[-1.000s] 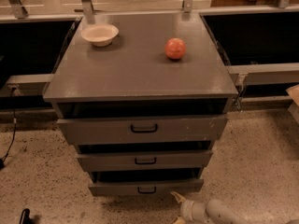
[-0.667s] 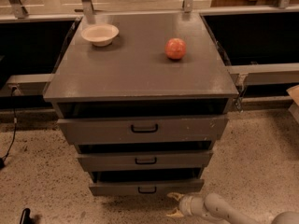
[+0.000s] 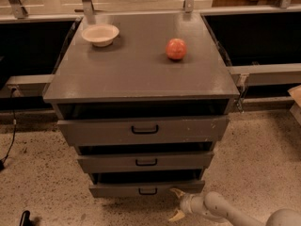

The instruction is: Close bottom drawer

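Observation:
The grey-brown cabinet (image 3: 141, 69) has three drawers, all pulled slightly out. The bottom drawer (image 3: 117, 189) is the lowest and narrowest, with a small black loop handle (image 3: 147, 191). My gripper (image 3: 178, 204) is low at the bottom right, just in front of the bottom drawer's right end. Its two pale fingers are spread open with nothing between them. The upper fingertip (image 3: 176, 192) is at or very near the drawer's front panel; the lower fingertip (image 3: 176, 215) is near the floor. The pale arm (image 3: 225, 211) leads off to the lower right.
A cream bowl (image 3: 100, 34) and a red apple (image 3: 176, 49) sit on the cabinet top. Dark counters with metal rails flank the cabinet. A black cable (image 3: 10, 140) trails on the speckled floor at left. A dark object (image 3: 26, 218) shows at the bottom left edge.
My gripper has moved left and up a little toward the bottom drawer's right front. The drawers, bowl and apple have not moved.

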Available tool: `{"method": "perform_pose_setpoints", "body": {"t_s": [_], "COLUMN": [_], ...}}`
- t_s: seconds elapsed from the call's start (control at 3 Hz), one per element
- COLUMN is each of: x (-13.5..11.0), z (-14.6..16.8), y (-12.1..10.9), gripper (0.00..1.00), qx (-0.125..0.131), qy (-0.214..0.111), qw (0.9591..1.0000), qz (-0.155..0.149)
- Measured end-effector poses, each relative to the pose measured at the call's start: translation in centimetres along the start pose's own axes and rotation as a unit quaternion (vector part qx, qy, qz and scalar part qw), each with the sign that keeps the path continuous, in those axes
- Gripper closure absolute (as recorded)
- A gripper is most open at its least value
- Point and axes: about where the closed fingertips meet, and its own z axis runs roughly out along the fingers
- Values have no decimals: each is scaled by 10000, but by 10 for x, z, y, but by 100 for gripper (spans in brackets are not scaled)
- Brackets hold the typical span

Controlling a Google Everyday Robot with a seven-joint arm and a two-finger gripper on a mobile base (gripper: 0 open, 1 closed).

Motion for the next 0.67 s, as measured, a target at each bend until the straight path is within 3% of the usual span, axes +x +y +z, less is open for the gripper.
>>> {"method": "perform_pose_setpoints", "body": {"t_s": [0.33,0.67], "x": [0,0], "z": [0,0], "y": [0,0], "gripper": [0,0], "qx": [0,0], "qy": [0,0], "qw": [10000,10000], "qz": [0,0]}}
